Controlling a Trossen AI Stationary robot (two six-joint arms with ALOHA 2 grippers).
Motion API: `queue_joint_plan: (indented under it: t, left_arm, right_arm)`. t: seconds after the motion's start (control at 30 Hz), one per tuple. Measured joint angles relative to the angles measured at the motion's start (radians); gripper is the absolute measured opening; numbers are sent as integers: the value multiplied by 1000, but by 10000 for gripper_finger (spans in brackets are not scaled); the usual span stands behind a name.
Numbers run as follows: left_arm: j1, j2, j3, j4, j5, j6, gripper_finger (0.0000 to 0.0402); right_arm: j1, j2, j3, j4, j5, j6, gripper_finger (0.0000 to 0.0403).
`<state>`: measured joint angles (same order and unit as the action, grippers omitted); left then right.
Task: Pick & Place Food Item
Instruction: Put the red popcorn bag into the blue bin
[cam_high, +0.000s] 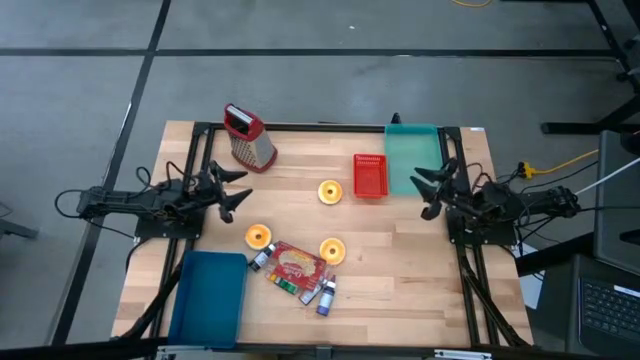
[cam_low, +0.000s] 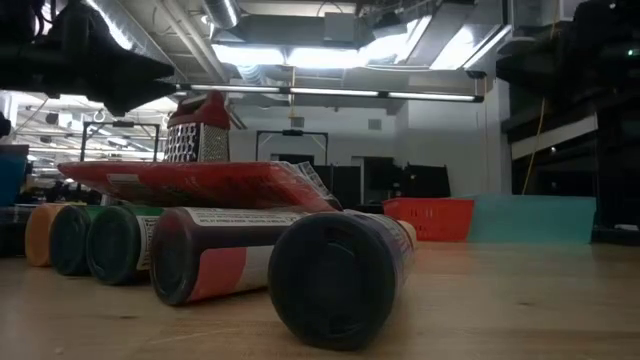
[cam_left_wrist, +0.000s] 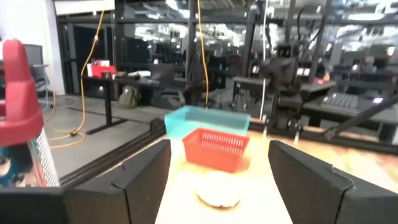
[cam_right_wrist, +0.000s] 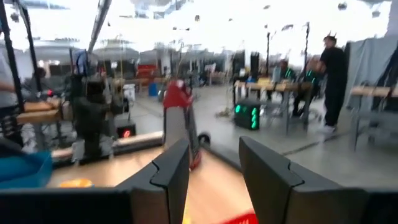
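Waiting spread and empty, the left tool (cam_high: 228, 189) and right tool (cam_high: 432, 187) faced a doughnut (cam_high: 330, 192) (probably light, soft), best pinched across its rim.

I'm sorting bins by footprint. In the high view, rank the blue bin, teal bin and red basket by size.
1. blue bin, largest
2. teal bin, somewhat smaller
3. red basket, clearly smallest

Bare tabletop (cam_high: 420, 270) beside bottle cluster (cam_high: 296, 270)
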<state>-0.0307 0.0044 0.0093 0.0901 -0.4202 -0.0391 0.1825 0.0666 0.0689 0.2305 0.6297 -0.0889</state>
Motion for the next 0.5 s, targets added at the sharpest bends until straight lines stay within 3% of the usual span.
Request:
queue_joint_plan:
  t: [0.2, 0.5]
  left_arm:
    - [0, 0, 0, -24, -5, 49, 267]
    - [0, 62, 0, -25, -3, 37, 267]
  right_arm:
    - [0, 0, 0, 198, -28, -122, 142]
    - [0, 4, 32, 209, -71, -192, 142]
